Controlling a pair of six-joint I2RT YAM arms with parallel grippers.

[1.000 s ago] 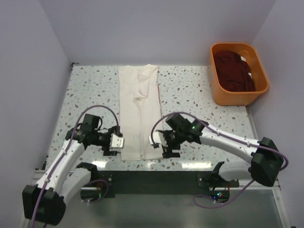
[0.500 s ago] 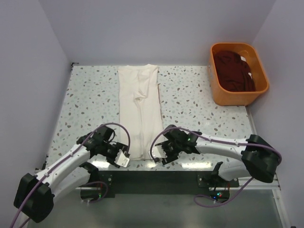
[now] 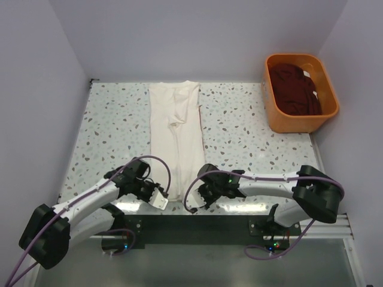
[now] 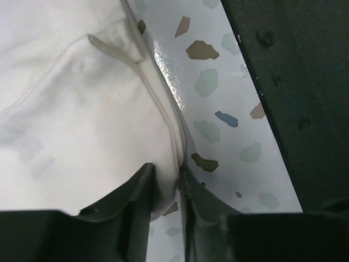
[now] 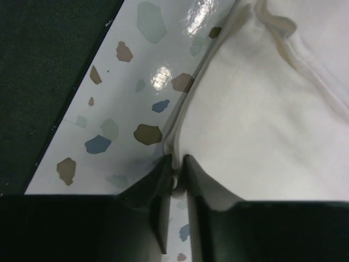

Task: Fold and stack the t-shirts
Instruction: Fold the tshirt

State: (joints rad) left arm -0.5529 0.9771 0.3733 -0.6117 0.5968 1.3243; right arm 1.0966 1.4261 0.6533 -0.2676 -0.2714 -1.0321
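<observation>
The left gripper [image 4: 166, 185] and right gripper [image 5: 175, 173] clamped the long cream-white cloth t-shirt [image 3: 175, 131] by its hem. Both pinched at six o'clock.

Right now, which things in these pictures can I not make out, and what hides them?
Top view: the near corners of the cream shirt lie under the left gripper and right gripper.
Top view: whatever lies under the maroon shirt is hidden by it and the orange tub wall.
Wrist views: each gripper's own fingers hide how deep the cloth sits between them.
</observation>
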